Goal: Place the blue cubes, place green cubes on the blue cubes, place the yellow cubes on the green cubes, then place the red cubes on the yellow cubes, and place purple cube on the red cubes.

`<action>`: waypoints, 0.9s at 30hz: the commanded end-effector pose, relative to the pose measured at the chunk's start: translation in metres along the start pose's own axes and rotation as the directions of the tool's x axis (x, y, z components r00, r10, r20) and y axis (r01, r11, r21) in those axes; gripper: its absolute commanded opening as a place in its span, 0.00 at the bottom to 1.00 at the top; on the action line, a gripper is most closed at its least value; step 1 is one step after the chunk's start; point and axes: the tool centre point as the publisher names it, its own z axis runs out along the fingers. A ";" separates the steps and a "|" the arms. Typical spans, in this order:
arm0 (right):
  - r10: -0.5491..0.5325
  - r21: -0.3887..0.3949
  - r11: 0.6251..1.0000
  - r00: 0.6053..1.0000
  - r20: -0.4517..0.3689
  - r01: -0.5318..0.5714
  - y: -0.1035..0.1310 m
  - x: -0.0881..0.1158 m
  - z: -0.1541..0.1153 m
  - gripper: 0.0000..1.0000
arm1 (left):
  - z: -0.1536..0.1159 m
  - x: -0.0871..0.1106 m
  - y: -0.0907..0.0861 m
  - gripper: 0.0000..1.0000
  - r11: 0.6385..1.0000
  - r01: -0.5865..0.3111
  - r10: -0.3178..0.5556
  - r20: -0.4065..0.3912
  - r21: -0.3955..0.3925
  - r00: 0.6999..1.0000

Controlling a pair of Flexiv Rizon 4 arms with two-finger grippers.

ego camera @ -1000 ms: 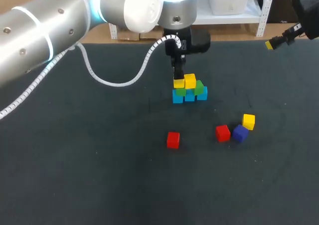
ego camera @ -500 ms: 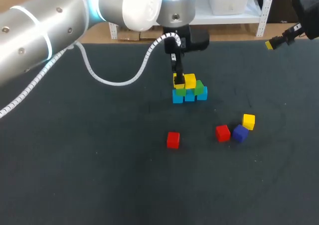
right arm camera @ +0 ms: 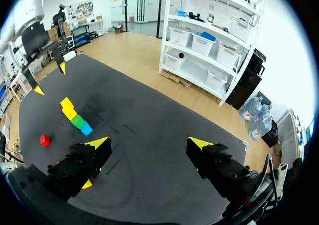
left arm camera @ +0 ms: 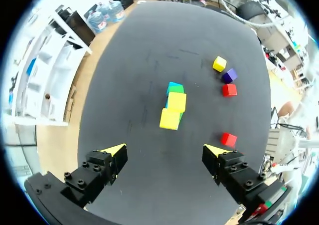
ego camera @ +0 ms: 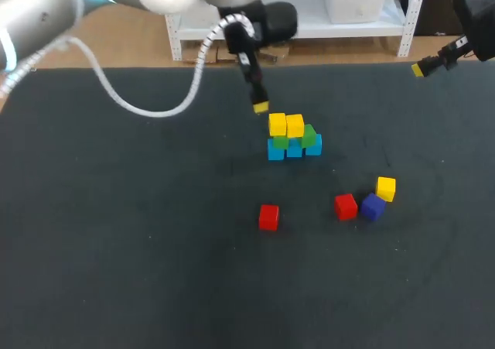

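The cube stack stands mid-table: a row of blue cubes (ego camera: 294, 150), green cubes (ego camera: 309, 137) on them, and two yellow cubes (ego camera: 286, 124) side by side on top. In the left wrist view the yellow cubes (left arm camera: 173, 110) lie ahead of my open, empty left gripper (left arm camera: 164, 150). That left gripper (ego camera: 259, 105) hangs just up and left of the stack. Loose on the table are two red cubes (ego camera: 268, 217) (ego camera: 346, 206), a purple cube (ego camera: 373, 207) and a yellow cube (ego camera: 386, 187). My right gripper (ego camera: 421, 69) is at the far right edge, open and empty (right arm camera: 149, 142).
The loose cubes lie near the stack's front and right, the purple cube touching one red cube. The dark mat (ego camera: 116, 248) spreads wide to the left and front.
My left gripper opened, left the yellow cube on top of the stack beside the other yellow one, and drew up and to the left. The right arm stayed still.
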 end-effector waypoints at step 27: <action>0.001 0.003 1.000 1.000 0.000 -0.001 0.001 0.000 0.000 1.00 | -0.087 0.151 -0.001 1.00 0.868 0.426 -0.260 0.496 -0.255 0.829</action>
